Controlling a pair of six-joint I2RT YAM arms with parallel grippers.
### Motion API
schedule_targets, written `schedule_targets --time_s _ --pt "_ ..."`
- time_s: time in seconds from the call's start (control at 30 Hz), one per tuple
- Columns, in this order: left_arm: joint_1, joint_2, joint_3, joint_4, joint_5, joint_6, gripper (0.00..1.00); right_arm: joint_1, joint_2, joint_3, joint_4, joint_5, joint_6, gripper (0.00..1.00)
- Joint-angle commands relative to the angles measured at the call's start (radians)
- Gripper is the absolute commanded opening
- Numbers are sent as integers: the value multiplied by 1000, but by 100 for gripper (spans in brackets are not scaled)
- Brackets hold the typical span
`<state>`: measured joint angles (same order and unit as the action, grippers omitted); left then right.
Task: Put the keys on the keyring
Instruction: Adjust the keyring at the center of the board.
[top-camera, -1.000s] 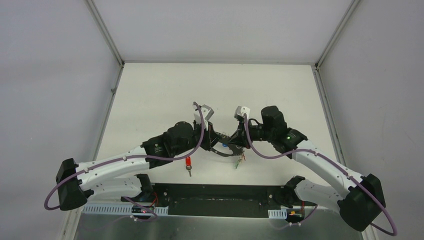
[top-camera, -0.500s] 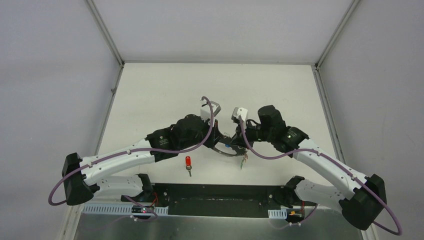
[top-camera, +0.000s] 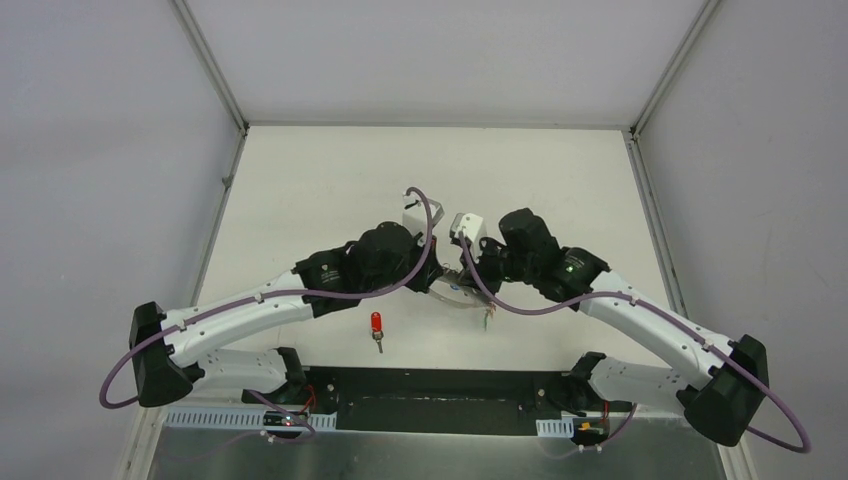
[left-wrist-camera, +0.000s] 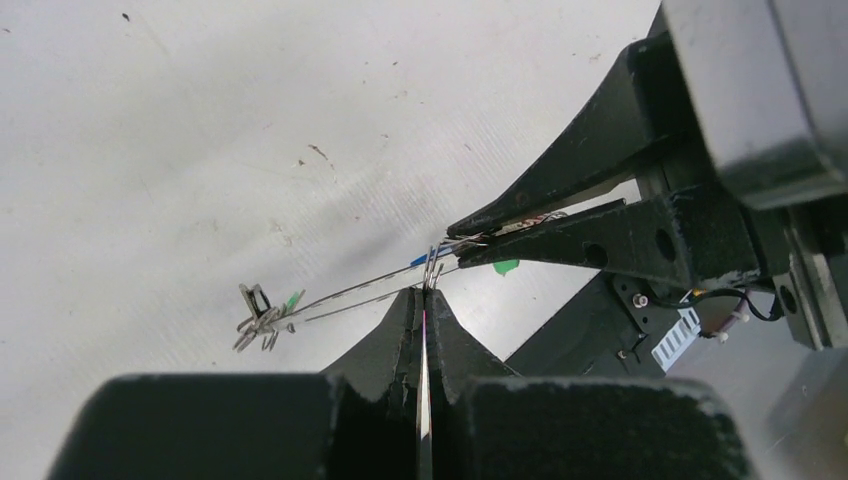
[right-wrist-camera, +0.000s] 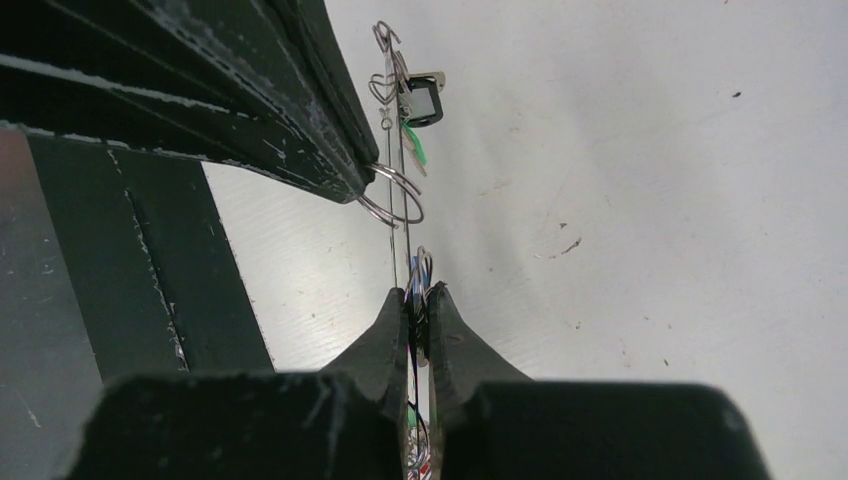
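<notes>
**Both clenched, tip to tip, at the centre**

The left tool (left-wrist-camera: 425, 292) is clenched. Its two black fingertips press together on small thin wire loops; the wire of the large thin grey metal keyring (left-wrist-camera: 360, 287) passes just beyond them edge-on. The right tool (right-wrist-camera: 418, 298) is clenched on the keyring's wire. A sliver of blue shows between its fingertips, too small to say what it is. The two tools meet just beside each other over the middle of the white tabletop (top-camera: 330, 190), with the arms reaching in from either side.

The keyring is held by the right tool. Both wrist views show it almost edge-on, so its outline cannot be made out, and whether its low end touches the tabletop cannot be told. From just beyond the left tool's fingertips the wire runs out to a bunch of small silver keys with green plastic heads (left-wrist-camera: 258, 320) gathered at the ring's far end; their number cannot be told. In the right wrist view a small curl of wire sits at the very tip of the left tool.

A small silver key with a red plastic head (top-camera: 377, 323) lies alone on the tabletop on the near side of the left tool, apart from the keyring. Its red head points away from the arm bases and its blade points toward them.
</notes>
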<state>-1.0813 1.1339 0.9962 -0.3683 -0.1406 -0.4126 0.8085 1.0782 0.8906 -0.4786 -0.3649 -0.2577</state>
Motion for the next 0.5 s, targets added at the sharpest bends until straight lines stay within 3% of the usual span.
schedule_targets --time_s 0.0,0.47 --pt "-6 19 78 -50 -35 -13 0 27 23 70 -45 124 21 0" --pt "-7 120 222 -205 -75 -24 0 89 32 98 -79 235 32 0"
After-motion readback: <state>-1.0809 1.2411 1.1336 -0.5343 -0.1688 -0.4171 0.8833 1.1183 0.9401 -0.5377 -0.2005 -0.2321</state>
